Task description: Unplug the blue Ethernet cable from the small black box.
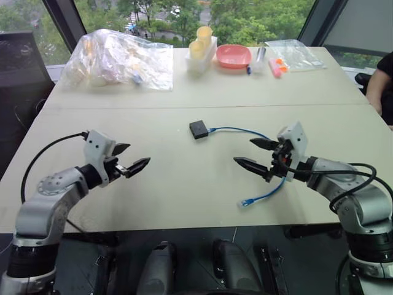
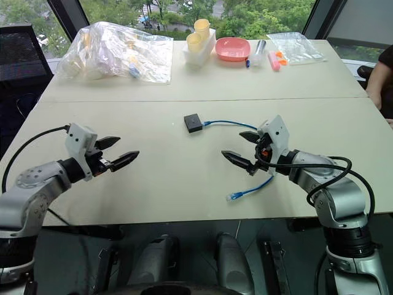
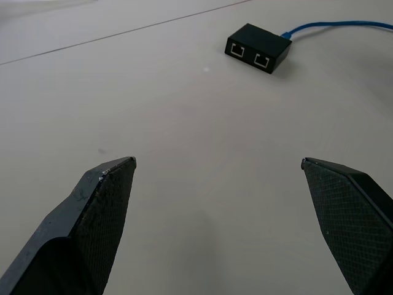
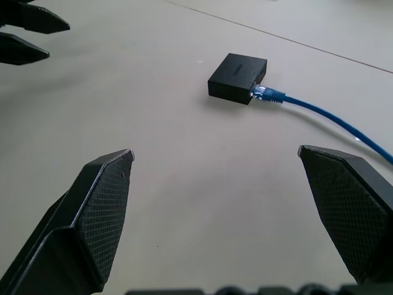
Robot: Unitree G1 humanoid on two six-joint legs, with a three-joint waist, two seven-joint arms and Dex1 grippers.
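Observation:
The small black box (image 1: 198, 129) lies flat in the middle of the table, with two empty ports (image 3: 250, 55) on the side facing my left arm. The blue Ethernet cable (image 1: 236, 129) is plugged into the box's right side (image 4: 261, 93), curves right behind my right gripper and ends in a loose clear plug (image 1: 245, 202) near the table's front edge. My left gripper (image 1: 130, 158) hovers open over the table, left of and nearer than the box. My right gripper (image 1: 256, 155) hovers open to the box's right, over the cable, holding nothing.
At the back of the table (image 1: 184, 184) stand a crumpled clear plastic bag (image 1: 116, 59), a white holder with yellow cups (image 1: 201, 49), a pink bowl (image 1: 233, 56) and a small clear bag (image 1: 293, 54). A person's arm (image 1: 379, 83) shows at the right edge.

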